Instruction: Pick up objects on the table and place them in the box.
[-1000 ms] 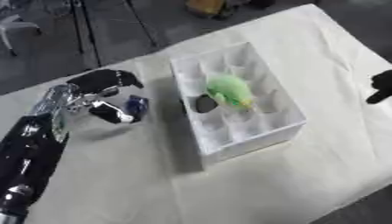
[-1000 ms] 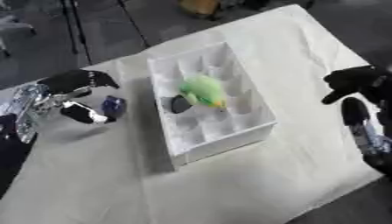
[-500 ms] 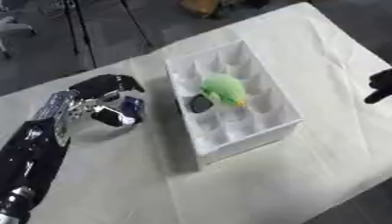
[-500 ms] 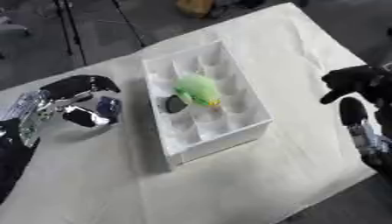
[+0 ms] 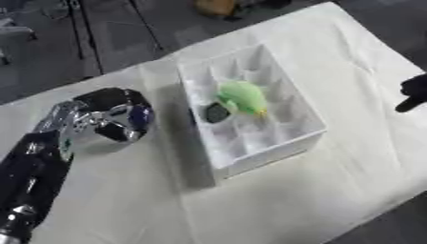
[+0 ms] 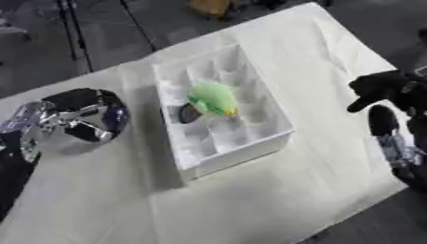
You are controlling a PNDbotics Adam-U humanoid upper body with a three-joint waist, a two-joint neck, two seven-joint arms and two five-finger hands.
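Note:
A white box (image 5: 267, 147) with several compartments lies in the middle of the cloth-covered table. In it lie a green soft object (image 5: 243, 96) and, beside it to the left, a small dark round thing (image 5: 216, 113). My left hand (image 5: 104, 119) hovers left of the box, about a hand's width from its wall, fingers curled round a small blue thing (image 5: 140, 114) that is mostly hidden. My right hand (image 6: 385, 87) hangs at the right edge, apart from the box, its fingers relaxed and holding nothing.
The pale cloth (image 5: 275, 200) covers the whole table; its far edge runs diagonally behind the box, its near edge at the lower right. Dark floor with tripod legs (image 5: 87, 38) and a yellowish object (image 5: 218, 6) lies beyond.
My left hand has sunk slightly and its fingers are now curled round the blue thing. The box, its contents and the right hand have kept their places.

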